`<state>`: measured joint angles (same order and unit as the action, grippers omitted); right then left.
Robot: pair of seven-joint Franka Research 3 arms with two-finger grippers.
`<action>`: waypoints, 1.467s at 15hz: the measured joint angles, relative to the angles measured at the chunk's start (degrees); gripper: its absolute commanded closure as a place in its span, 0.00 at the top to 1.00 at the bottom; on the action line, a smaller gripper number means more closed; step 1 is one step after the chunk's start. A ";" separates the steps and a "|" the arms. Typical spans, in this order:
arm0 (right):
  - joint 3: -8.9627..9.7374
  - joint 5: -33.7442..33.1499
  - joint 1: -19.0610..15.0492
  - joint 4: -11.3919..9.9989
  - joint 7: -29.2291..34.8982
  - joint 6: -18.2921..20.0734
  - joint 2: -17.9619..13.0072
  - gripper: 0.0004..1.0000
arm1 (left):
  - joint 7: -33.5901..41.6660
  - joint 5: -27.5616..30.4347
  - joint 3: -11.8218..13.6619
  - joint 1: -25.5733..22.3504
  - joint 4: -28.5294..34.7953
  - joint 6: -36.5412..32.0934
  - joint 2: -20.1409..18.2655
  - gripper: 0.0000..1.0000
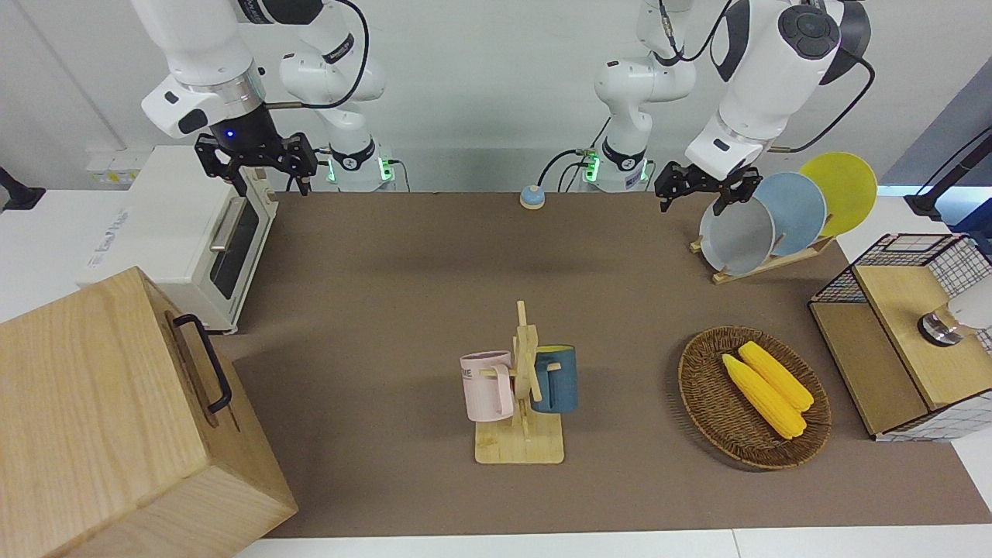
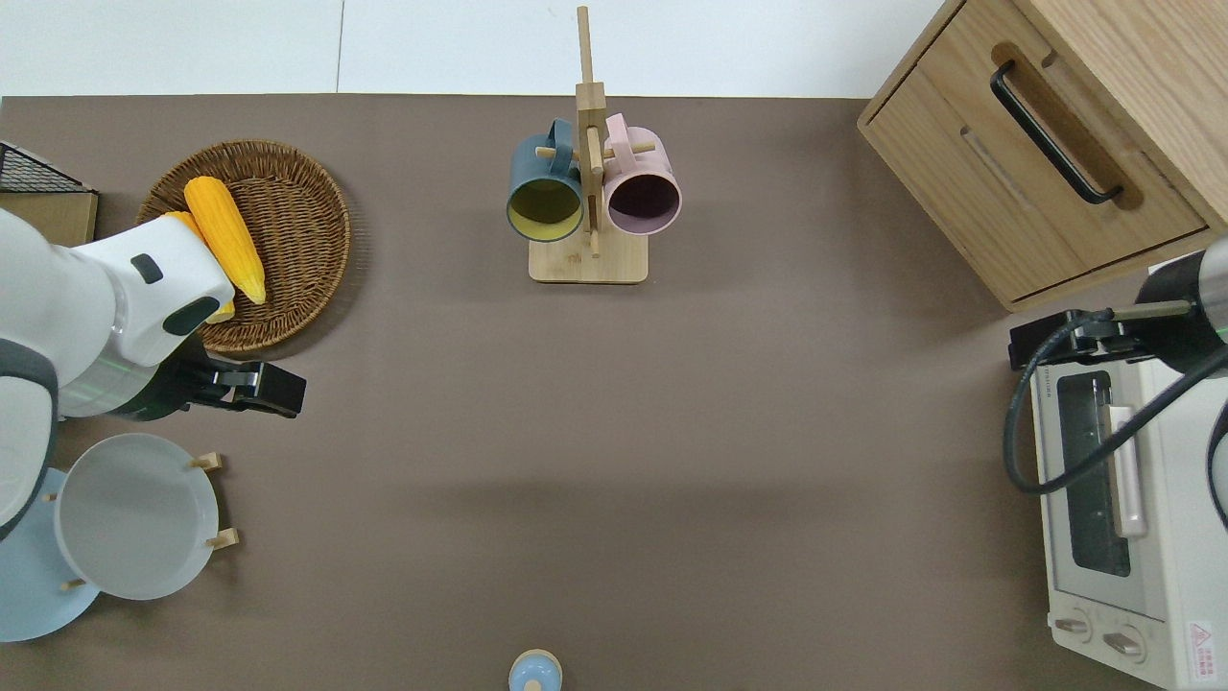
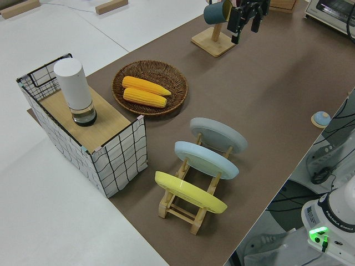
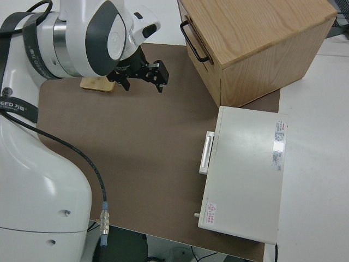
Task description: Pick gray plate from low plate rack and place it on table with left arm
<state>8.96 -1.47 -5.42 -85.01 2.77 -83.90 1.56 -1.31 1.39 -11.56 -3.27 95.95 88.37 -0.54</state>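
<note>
Brown worktop [image 2: 767,461], mug stand [image 2: 588,259] at mid far edge, wicker basket [image 2: 307,206], low plate rack [image 1: 763,263] and wire crate [image 1: 860,364] toward the left arm's end, wooden cabinet [image 2: 1007,192] and toaster oven [image 2: 1132,537] at the opposite end, small bell [image 2: 534,672] at near edge.

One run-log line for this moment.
left gripper: open, over table beside gray plate | plate: in low plate rack, ungrasped | right arm: parked

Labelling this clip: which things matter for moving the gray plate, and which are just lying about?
Job: gray plate; low plate rack; table; left tool.

Lying about: blue plate; yellow plate; corn basket; mug stand; toaster oven; wooden cabinet.
</note>
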 measured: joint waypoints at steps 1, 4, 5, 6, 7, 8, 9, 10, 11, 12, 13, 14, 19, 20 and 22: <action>0.00 0.00 0.00 0.00 0.00 0.00 0.00 0.98 | -0.03 0.00 0.02 -0.02 0.00 -0.03 0.00 1.00; 0.00 0.00 0.00 0.00 0.00 0.00 0.00 0.98 | -0.06 0.00 0.08 -0.06 0.00 -0.05 0.00 1.00; 0.00 0.00 0.00 0.00 0.00 0.00 0.00 0.98 | -0.06 0.00 0.08 -0.06 0.00 -0.06 0.00 1.00; 0.00 0.00 0.00 0.00 0.00 0.00 0.00 0.98 | -0.06 0.00 0.08 -0.06 0.00 -0.12 -0.01 1.00; 0.00 0.00 0.00 0.00 0.00 0.00 0.00 0.98 | -0.06 0.00 0.09 -0.06 0.00 -0.40 -0.02 1.00; 0.00 0.00 0.00 0.00 0.00 0.00 0.00 0.98 | -0.06 -0.25 0.10 -0.07 0.00 -0.75 -0.04 1.00; 0.00 0.00 0.00 0.00 0.00 0.00 0.00 0.98 | -0.06 -1.23 0.11 -0.07 0.00 -0.94 -0.04 1.00; 0.00 0.00 0.00 0.00 0.00 0.00 0.00 0.98 | -0.06 -2.80 0.13 -0.08 0.00 -1.08 -0.05 1.00; 0.00 0.00 0.00 0.00 0.00 0.00 0.00 0.98 | -0.06 -4.05 0.22 -0.12 0.00 -1.18 -0.06 1.00; 0.00 0.00 0.00 0.00 0.00 0.00 0.00 0.98 | 0.00 -4.80 0.44 -0.20 0.00 -1.33 -0.08 1.00; 0.00 0.00 0.00 0.00 0.00 0.00 0.00 0.98 | 0.11 -5.29 0.90 -0.27 0.00 -1.56 -0.12 1.00; 0.00 0.00 0.00 0.00 0.00 0.00 0.00 0.98 | 0.34 -5.68 1.60 -0.36 0.00 -1.72 -0.18 1.00; 0.00 0.00 0.00 0.00 0.00 0.00 0.00 0.98 | 7.33 -6.72 6.73 -2.83 0.10 -2.24 -0.90 1.00; 0.00 0.00 0.00 0.00 0.00 0.00 0.00 0.98 | 9.45 -6.73 7.71 -3.87 0.22 -2.32 -1.18 1.00; 0.00 0.00 0.00 0.00 0.00 0.00 0.00 0.98 | 11.74 -6.88 9.05 -5.93 1.02 -2.33 -2.06 1.00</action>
<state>8.96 -1.47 -5.42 -85.01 2.77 -83.90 1.56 10.43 -5.48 -2.51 -9.20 96.98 86.04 -2.60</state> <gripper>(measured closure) 0.013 0.000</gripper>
